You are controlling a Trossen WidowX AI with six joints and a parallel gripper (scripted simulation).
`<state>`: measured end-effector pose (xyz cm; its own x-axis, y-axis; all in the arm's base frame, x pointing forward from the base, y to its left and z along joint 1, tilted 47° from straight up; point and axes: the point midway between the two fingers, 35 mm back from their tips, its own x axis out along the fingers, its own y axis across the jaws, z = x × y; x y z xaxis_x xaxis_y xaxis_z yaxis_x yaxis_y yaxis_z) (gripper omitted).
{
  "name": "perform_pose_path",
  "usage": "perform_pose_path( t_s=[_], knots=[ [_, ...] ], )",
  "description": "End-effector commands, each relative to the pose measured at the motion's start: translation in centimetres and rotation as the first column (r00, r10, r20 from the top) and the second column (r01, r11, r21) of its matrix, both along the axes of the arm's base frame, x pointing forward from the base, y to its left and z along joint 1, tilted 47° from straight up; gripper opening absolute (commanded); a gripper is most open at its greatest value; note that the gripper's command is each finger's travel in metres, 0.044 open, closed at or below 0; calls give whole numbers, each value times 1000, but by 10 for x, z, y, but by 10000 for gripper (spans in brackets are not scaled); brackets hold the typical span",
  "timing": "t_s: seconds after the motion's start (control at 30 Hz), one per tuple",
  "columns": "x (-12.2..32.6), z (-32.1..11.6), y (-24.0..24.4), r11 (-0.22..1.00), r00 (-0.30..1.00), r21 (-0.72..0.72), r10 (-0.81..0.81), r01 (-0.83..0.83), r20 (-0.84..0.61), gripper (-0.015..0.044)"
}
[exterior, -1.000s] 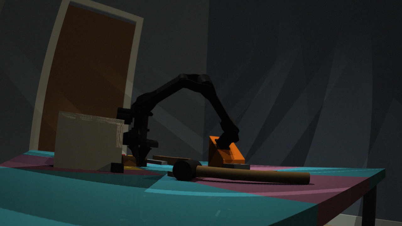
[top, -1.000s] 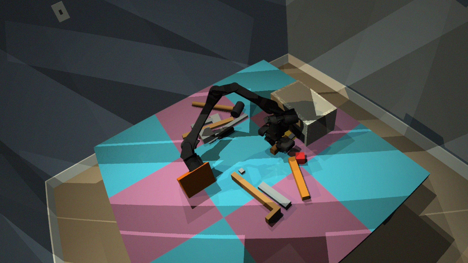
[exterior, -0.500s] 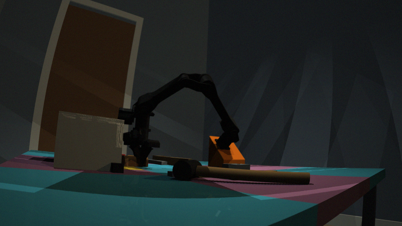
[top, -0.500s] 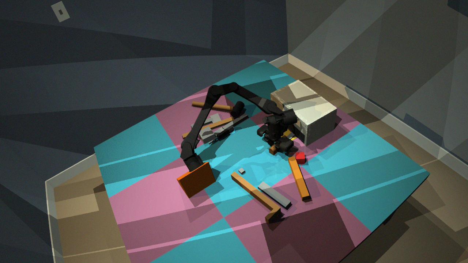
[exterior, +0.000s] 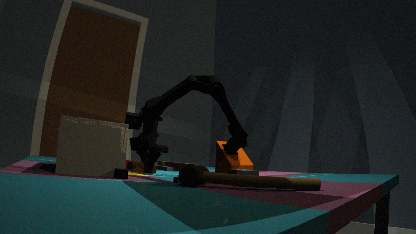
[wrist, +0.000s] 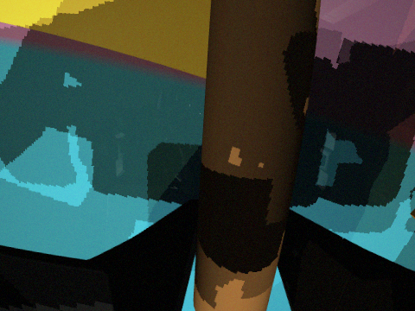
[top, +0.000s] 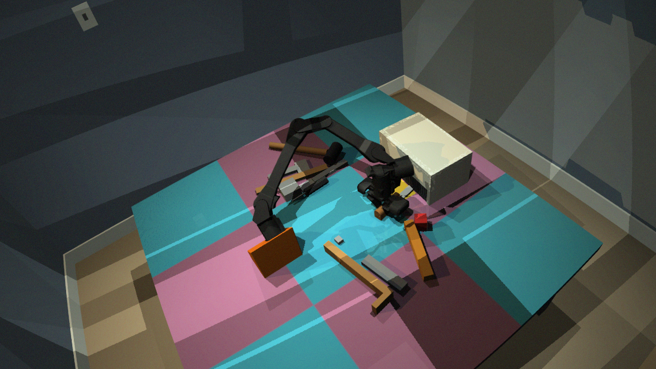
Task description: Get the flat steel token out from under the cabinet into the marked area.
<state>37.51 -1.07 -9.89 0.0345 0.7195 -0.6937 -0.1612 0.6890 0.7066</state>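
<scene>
Teal/pink checkered table (top: 201,298) (exterior: 87,203), wood floor (top: 107,316) around it. Claw (top: 384,208) (exterior: 149,171) (wrist: 234,212) clamped on round brown rod (top: 379,212) (exterior: 135,166) (wrist: 255,108), by cabinet (top: 426,142) (exterior: 91,145). Pale grey piece (top: 406,191) shows over yellow area (top: 400,187) (exterior: 137,174) (wrist: 130,39) in front; can't tell if that's the token. Token location unconfirmed.

The table (top: 206,284) (exterior: 261,203) before me carries teal and pink squares. On it lie a brown-handled mallet (top: 302,150) (exterior: 247,179), an L-shaped wooden piece (top: 355,268), a grey bar (top: 384,272) and a red block (top: 420,220), and the pale cabinet (top: 424,142) (exterior: 90,145) stands there also.
</scene>
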Motion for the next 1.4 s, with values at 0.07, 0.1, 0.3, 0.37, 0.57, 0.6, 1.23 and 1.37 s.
perform_pose_path(
  t_s=[0.07, 0.1, 0.3, 0.37, 0.57, 0.6, 1.23, 1.37],
  knots=[
    [-8, -2, 0, 1000, 1000, 2, 2, -2, 1, 0],
    [-9, -2, 0, 1000, 1000, 2, 2, -2, 1, 0],
    [-15, -3, -1, 1000, 1000, 2, 2, -2, 0, 0],
    [-17, -3, -1, 1000, 1000, 2, 2, -2, 0, 0],
    [-23, -4, -2, 1000, 1000, 2, 2, -2, 0, 0],
    [-24, -5, -2, 1000, 1000, 2, 2, -2, 0, 0],
    [-46, -8, -4, 1000, 1000, 2, 2, -2, -1, 0],
    [-51, -9, -5, 1000, 1000, 2, 2, -2, -1, 0]
  ],
)
